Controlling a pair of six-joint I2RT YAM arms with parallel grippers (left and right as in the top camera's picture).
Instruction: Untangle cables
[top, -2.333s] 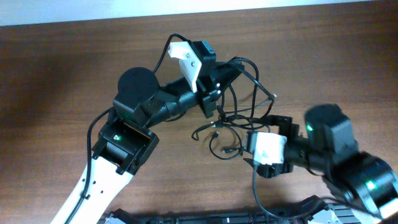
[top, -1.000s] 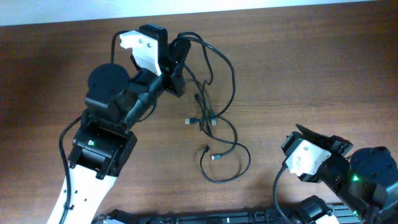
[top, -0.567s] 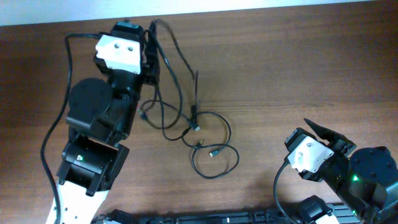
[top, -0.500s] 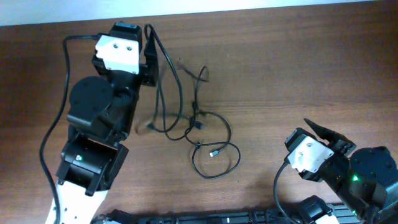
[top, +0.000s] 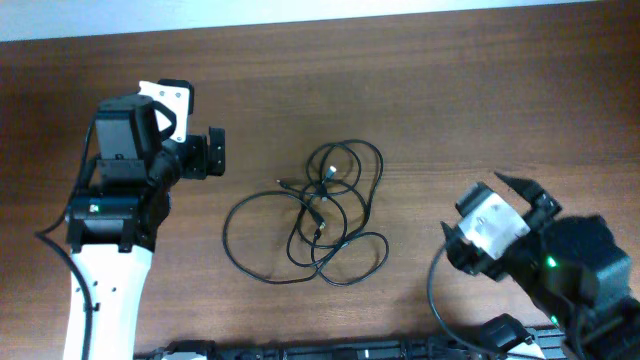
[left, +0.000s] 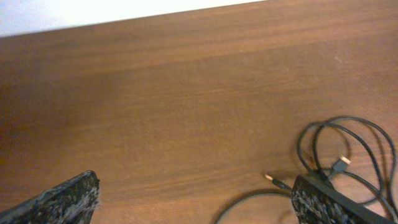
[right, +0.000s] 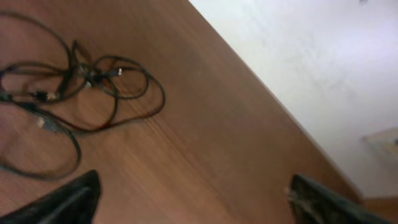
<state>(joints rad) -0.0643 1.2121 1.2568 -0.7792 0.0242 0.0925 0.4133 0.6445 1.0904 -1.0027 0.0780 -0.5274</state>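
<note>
Wood-grain brown tabletop (top: 480, 90), with a pale wall (right: 323, 62) beyond its far edge. I have the left arm (top: 110, 260) drawn back along the left side. Its wrist is turned so the left gripper (top: 210, 152) points toward mid-table, and its wrist view shows both fingers (left: 68, 199) far apart with wood and a bit of cable in view between them. At the near right corner the right arm (top: 570, 275) sits folded, the right gripper (top: 498, 188) aimed up-table, jaws also spread wide and empty. Half a second ago the left jaws pinched the cables near the far left, strands hanging. Now the cables (top: 320, 215) are released and lie flat mid-table between the two grippers, touching neither. They are thin, limp black cords: one big oval loop on the left, smaller overlapping loops on the right, strands crossing at the centre, small metal-tipped plugs (left: 341, 164) showing.
</note>
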